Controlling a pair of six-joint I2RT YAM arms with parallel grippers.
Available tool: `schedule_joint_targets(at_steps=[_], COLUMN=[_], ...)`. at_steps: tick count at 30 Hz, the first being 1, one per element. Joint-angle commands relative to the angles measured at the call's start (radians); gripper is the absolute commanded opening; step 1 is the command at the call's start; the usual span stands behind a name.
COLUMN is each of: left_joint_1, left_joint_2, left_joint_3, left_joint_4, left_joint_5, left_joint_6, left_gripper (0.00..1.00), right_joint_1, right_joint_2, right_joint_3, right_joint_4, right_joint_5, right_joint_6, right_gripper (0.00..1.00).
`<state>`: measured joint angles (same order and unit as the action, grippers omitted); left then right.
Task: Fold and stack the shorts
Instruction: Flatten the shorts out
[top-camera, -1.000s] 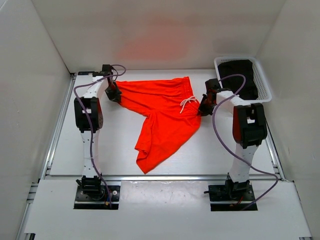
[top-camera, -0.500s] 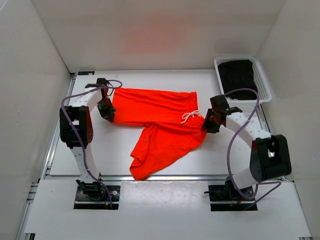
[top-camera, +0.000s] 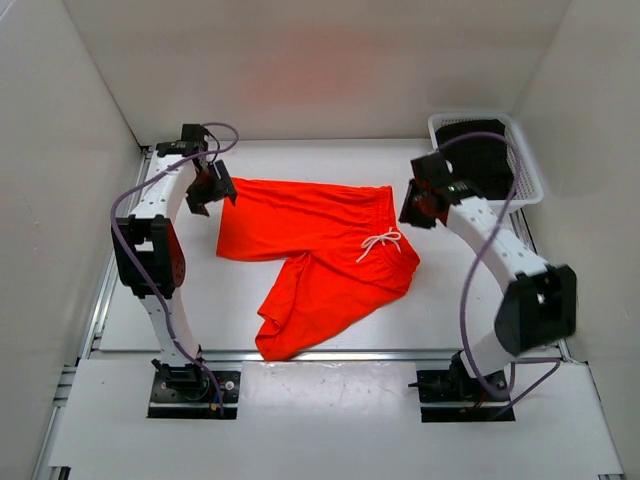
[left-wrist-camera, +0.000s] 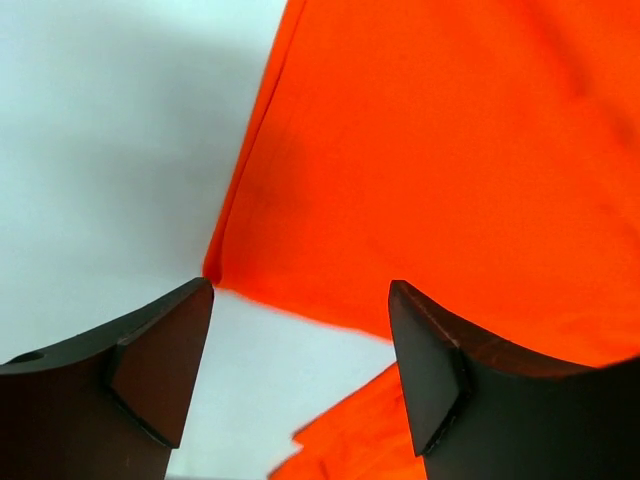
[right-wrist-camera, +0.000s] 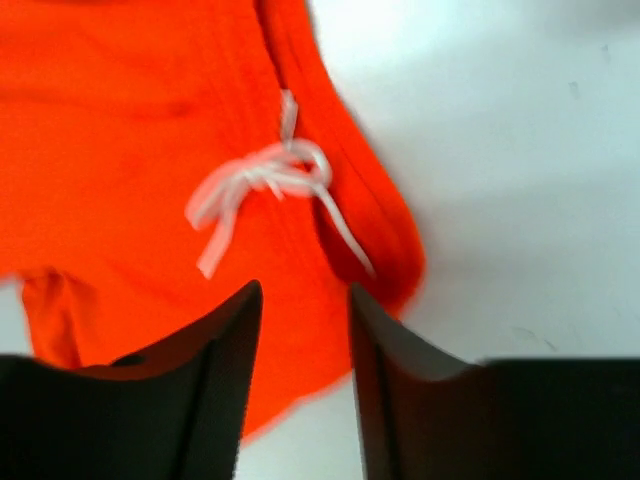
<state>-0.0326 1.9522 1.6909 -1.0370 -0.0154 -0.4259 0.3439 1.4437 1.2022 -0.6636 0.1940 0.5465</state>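
Hovering empty and parted, left fingers and right fingers overhang the shorts.

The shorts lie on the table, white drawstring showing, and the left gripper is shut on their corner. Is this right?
No: the left gripper is open, above the shorts and holding nothing, as the left wrist view shows. The rest is right.

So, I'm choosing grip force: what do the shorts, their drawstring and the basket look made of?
The shorts: thin matte orange-red fabric, lying limp with soft folds; fibre unclear. The drawstring: white cord, seemingly flat woven. The basket: probably white plastic, judging by its lattice walls.
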Motion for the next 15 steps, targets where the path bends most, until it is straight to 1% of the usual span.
schedule_joint_targets(at_steps=[1, 2, 3, 4, 5, 6, 7, 8, 9, 10, 12, 13, 15], left_joint_1=[0.005, 0.005, 0.005, 0.005, 0.005, 0.005, 0.005, 0.005, 0.005, 0.005, 0.005, 0.005, 0.005], left_joint_2=[0.049, 0.121, 0.160, 0.193, 0.258, 0.284, 0.304, 0.332, 0.343, 0.352, 0.388, 0.407, 0.465], left_joint_3=[0.165, 0.209, 0.301, 0.346, 0.387, 0.459, 0.484, 0.499, 0.518, 0.518, 0.556, 0.573, 0.605], left_joint_4=[-0.030, -0.046, -0.061, -0.092, -0.109, -0.123, -0.123, -0.133, -0.123, -0.123, -0.113, -0.113, -0.123], left_joint_5=[0.034, 0.034, 0.051, 0.069, 0.069, 0.083, 0.095, 0.095, 0.110, 0.120, 0.134, 0.147, 0.163], left_joint_6=[0.009, 0.009, 0.009, 0.009, 0.009, 0.009, 0.009, 0.009, 0.009, 0.009, 0.009, 0.009, 0.009], left_gripper=[0.81, 0.79, 0.77, 0.74, 0.73, 0.70, 0.70, 0.70, 0.70, 0.70, 0.70, 0.70, 0.70], right_joint_1=[0.004, 0.004, 0.004, 0.004, 0.004, 0.004, 0.004, 0.004, 0.004, 0.004, -0.005, -0.005, -0.026], right_joint_2=[0.236, 0.288, 0.334, 0.424, 0.466, 0.545, 0.585, 0.622, 0.692, 0.727, 0.817, 0.842, 0.900], right_joint_3=[0.211, 0.268, 0.320, 0.426, 0.477, 0.528, 0.572, 0.652, 0.686, 0.715, 0.793, 0.818, 0.850], right_joint_4=[0.021, 0.021, 0.021, 0.021, 0.012, 0.001, 0.001, -0.011, -0.020, -0.021, -0.033, -0.056, -0.056], right_joint_5=[0.042, 0.042, 0.030, -0.013, -0.040, -0.069, -0.096, -0.135, -0.145, -0.154, -0.154, -0.119, -0.097], right_joint_6=[-0.104, -0.117, -0.131, -0.140, -0.140, -0.140, -0.140, -0.129, -0.129, -0.117, -0.102, -0.089, -0.071], right_gripper=[0.35, 0.30, 0.29, 0.27, 0.27, 0.23, 0.21, 0.21, 0.21, 0.20, 0.20, 0.20, 0.20])
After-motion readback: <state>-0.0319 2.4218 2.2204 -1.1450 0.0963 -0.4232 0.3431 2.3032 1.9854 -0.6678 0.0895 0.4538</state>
